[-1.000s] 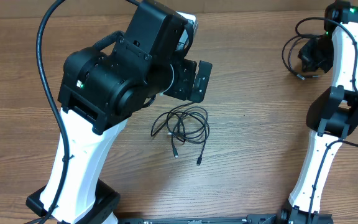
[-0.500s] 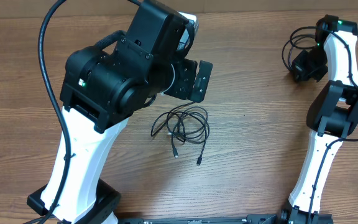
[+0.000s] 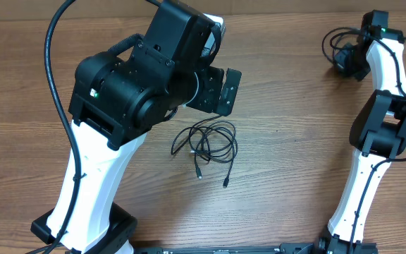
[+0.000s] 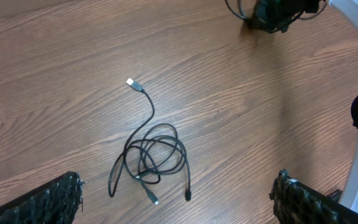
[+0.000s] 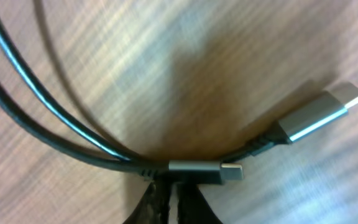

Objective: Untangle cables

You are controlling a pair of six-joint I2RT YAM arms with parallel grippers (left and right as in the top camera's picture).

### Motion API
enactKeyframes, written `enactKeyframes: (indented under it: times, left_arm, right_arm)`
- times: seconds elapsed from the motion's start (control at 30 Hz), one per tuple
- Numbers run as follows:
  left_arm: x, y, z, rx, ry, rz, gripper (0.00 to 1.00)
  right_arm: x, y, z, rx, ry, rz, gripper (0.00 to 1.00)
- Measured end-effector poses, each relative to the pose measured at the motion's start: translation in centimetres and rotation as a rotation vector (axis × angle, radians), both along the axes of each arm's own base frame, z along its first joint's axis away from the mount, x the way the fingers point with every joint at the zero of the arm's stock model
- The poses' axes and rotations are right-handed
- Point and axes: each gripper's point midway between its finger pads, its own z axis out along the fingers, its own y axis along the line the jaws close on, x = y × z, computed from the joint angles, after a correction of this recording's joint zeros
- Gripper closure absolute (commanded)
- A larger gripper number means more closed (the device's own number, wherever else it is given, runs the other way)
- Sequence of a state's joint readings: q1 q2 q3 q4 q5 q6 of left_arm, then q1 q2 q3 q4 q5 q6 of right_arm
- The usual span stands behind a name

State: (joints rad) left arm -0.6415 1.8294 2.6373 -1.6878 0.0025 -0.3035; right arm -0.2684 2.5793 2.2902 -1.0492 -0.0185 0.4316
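A tangle of thin black cables (image 3: 206,143) lies on the wooden table at the middle, with plug tips pointing toward the near edge. The left wrist view shows the same cables (image 4: 156,155) below my left gripper (image 4: 176,208). That gripper hangs open and wide above them, with nothing between its fingers (image 4: 48,200). At the far right, my right gripper (image 3: 347,59) is shut on a separate black cable (image 3: 330,42). In the right wrist view its fingertips (image 5: 160,202) pinch that cable (image 5: 73,146) just behind a metal plug (image 5: 197,168). A second plug (image 5: 319,112) lies beside it.
The bulky left arm (image 3: 129,92) covers the table's left middle. The right arm's white links (image 3: 372,141) stand along the right side. A thick black arm cable (image 3: 51,85) arcs at the left. Bare wood surrounds the tangle.
My right gripper has moved toward the table's far edge with its cable. The left arm and the middle tangle have stayed still.
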Motion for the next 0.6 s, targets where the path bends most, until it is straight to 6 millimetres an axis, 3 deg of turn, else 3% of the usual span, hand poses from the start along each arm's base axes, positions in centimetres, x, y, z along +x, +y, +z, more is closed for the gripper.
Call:
enactKeyframes:
  times: [0.27,0.33,0.37,0.4,0.6]
  left_arm:
    - [0.0,0.0,0.0,0.000,0.000,0.000,0.01]
    - [0.0,0.0,0.0,0.001,0.000,0.000,0.00]
    - [0.0,0.0,-0.1,0.001,0.001,0.000,0.00]
    - [0.0,0.0,-0.1,0.002,0.002,0.000,0.00]
    - [0.1,-0.1,-0.2,0.003,0.004,0.000,0.01]
  right_arm:
    - [0.0,-0.3,1.1,0.037,0.006,0.007,0.94]
    - [0.1,-0.9,2.6,0.058,-0.014,-0.003,0.81]
    - [0.3,-1.3,3.8,0.068,-0.039,-0.010,0.66]
    - [0.5,-1.9,4.7,0.067,-0.060,-0.011,0.62]
    - [-0.2,-7.4,10.7,0.030,-0.169,-0.101,0.61]
